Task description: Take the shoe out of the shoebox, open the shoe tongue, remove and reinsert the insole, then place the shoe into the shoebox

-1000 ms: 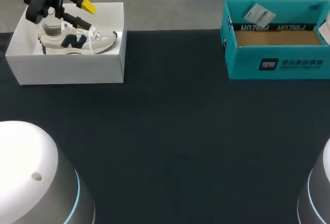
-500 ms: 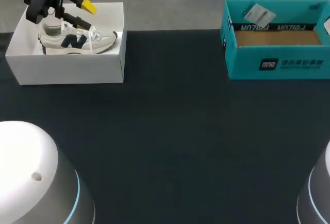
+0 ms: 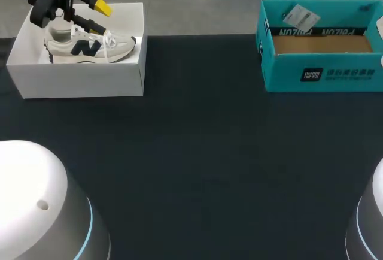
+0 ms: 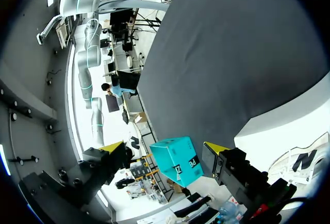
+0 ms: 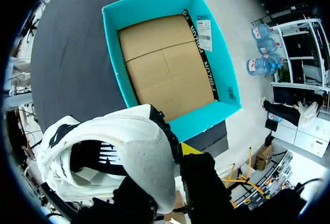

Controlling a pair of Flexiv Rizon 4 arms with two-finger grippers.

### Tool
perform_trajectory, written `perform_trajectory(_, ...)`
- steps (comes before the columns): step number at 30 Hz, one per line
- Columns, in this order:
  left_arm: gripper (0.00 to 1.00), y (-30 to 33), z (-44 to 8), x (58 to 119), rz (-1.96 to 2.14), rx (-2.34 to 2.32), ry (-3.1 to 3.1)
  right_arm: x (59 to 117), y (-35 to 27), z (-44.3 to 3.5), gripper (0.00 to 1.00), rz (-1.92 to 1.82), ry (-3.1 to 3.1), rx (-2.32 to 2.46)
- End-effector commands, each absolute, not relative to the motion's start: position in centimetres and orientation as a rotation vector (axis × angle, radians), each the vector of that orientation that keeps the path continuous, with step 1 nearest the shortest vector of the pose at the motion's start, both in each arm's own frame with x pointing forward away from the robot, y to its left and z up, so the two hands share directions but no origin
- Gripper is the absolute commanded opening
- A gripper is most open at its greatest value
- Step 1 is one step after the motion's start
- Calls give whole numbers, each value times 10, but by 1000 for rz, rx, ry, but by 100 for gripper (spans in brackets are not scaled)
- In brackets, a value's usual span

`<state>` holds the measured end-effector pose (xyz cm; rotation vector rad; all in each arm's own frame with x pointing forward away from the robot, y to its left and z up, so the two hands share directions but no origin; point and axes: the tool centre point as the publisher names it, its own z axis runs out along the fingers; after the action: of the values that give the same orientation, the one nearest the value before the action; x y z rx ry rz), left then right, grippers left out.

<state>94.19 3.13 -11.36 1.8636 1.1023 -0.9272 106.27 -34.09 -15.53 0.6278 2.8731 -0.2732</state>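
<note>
**Shoe held over teal box; other jaws open above white box**

Right gripper [image 5: 165,159] grips a white fabric shoe with a grey suede patch [image 5: 118,152]. The dark fingers rise on either side of the shoe's grey end, and only one yellow tip shows beside it. The shoe hangs above the open teal cardboard box with a brown floor [image 5: 111,33], which stands at the far right of the dark table [image 3: 203,152].

The left gripper [image 3: 100,18] hangs over the white rectangular shoebox [image 3: 84,80] at the far left corner. Its jaws are parted and hold nothing. A white sneaker with a navy letter on its side [image 3: 90,47] lies inside that shoebox, under the fingers. In the left wrist view the sneaker [image 4: 304,159] lies beside one finger, not between the two.
</note>
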Motion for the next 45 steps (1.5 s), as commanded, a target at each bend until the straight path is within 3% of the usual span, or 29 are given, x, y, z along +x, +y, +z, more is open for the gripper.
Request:
perform_trajectory(1, 100, 31, -113, 942, -924, 1868, 1103, 1073, -335, -150, 0, -294, 2835, 991)
perform_trajectory(12, 100, 31, -113, 942, -924, 1868, 1103, 1070, -336, -153, 0, -180, 2483, 1565)
perform_trajectory(22, 100, 31, -113, 942, -924, 1868, 1103, 1069, -331, -149, 0, -308, 2167, 1904)
perform_trajectory(45, 100, 31, -113, 942, -924, 1868, 1103, 1065, -327, -147, 0, -275, 2090, 2040)
